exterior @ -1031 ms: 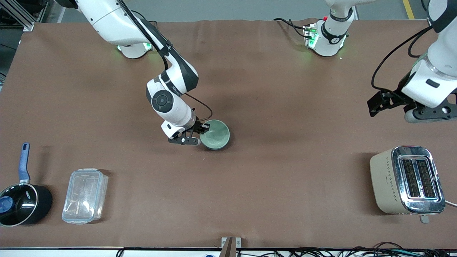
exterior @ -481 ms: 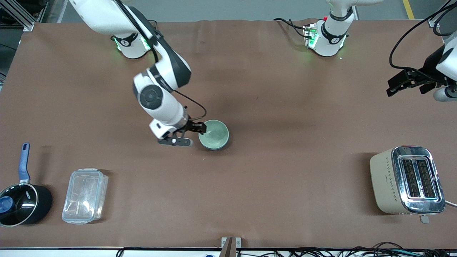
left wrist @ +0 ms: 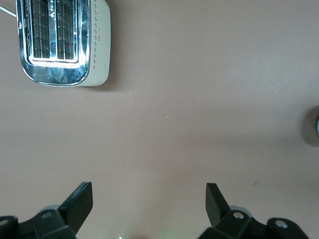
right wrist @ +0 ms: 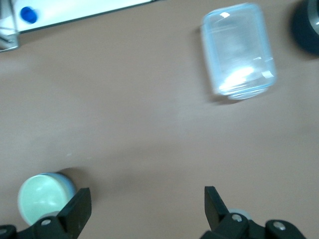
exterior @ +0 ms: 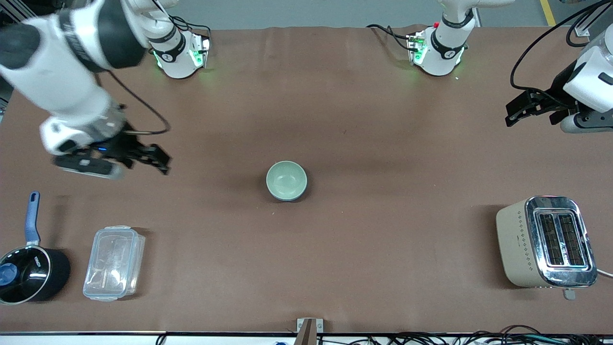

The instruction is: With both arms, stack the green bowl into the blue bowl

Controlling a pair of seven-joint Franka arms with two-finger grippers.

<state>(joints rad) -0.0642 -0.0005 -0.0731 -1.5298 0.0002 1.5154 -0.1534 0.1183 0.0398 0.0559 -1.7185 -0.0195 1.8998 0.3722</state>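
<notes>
The green bowl stands upright in the middle of the table. In the right wrist view the green bowl shows a thin sky-blue rim around it, so it sits in the blue bowl; the rest of the blue bowl is hidden. My right gripper is open and empty, up over bare table toward the right arm's end; it also shows in the right wrist view. My left gripper is open and empty, up over the left arm's end of the table, and shows in the left wrist view.
A beige and chrome toaster stands near the front camera at the left arm's end, also in the left wrist view. A clear lidded container and a black blue-handled saucepan stand at the right arm's end.
My right gripper has left the green bowl's rim and moved up and away toward the right arm's end. The bowl has stayed in place. The left arm shifted slightly.
</notes>
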